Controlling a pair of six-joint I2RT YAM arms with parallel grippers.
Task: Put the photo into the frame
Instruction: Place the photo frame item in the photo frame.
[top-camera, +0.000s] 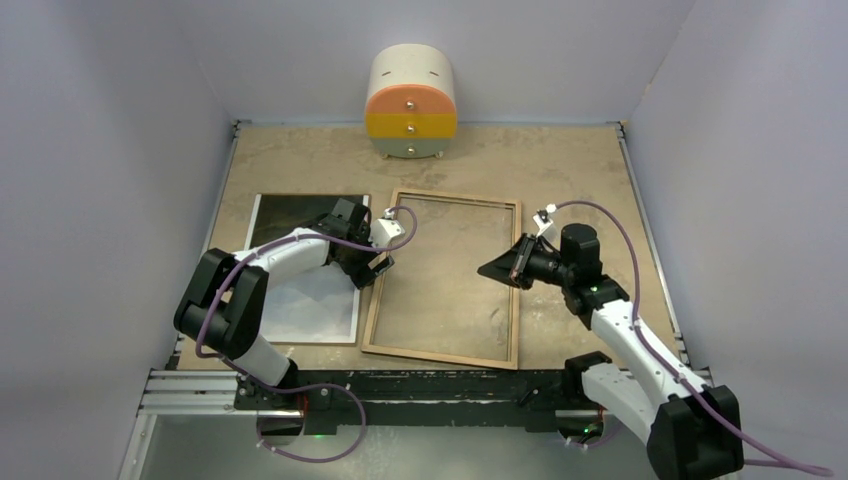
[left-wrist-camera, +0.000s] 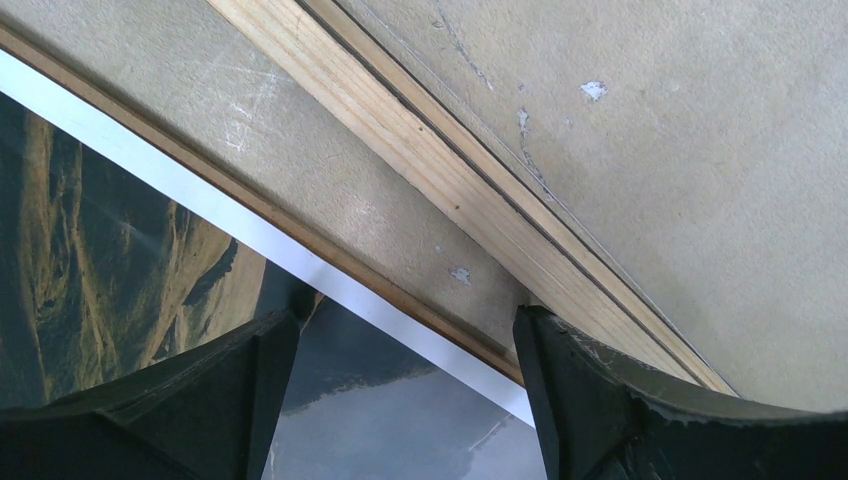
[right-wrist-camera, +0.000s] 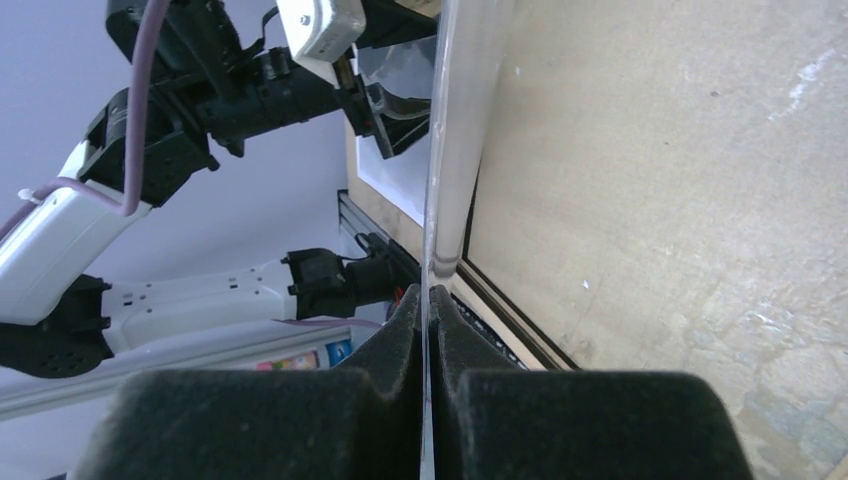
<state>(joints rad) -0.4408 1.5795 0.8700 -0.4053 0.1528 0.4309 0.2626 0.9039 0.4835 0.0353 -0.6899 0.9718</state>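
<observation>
Right claw (right-wrist-camera: 428, 305) pinches pane (right-wrist-camera: 455, 120) of one frame (top-camera: 440, 352); left claw (left-wrist-camera: 405, 320) gapes over one photo (left-wrist-camera: 100, 250).

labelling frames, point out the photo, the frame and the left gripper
photo (top-camera: 305, 305): top view, bare pale lower part
frame (top-camera: 440, 355): top view, near wooden rail
left gripper (left-wrist-camera: 405, 318): left wrist view, midway between fingertips

Quick tally, here we go: two arms on the job, left arm (top-camera: 285, 250) and right arm (top-camera: 620, 330), so that's two tools, left tool (top-camera: 377, 265) and right tool (top-camera: 492, 268). One photo (top-camera: 305, 305), just left of the left tool. One frame (top-camera: 440, 356), lying between the two tools. One clear pane (right-wrist-camera: 455, 120), right in the right tool's pinch. Beyond both tools sits one little cabinet (top-camera: 411, 70) with three drawers. One table (top-camera: 560, 160) carries it all.
</observation>
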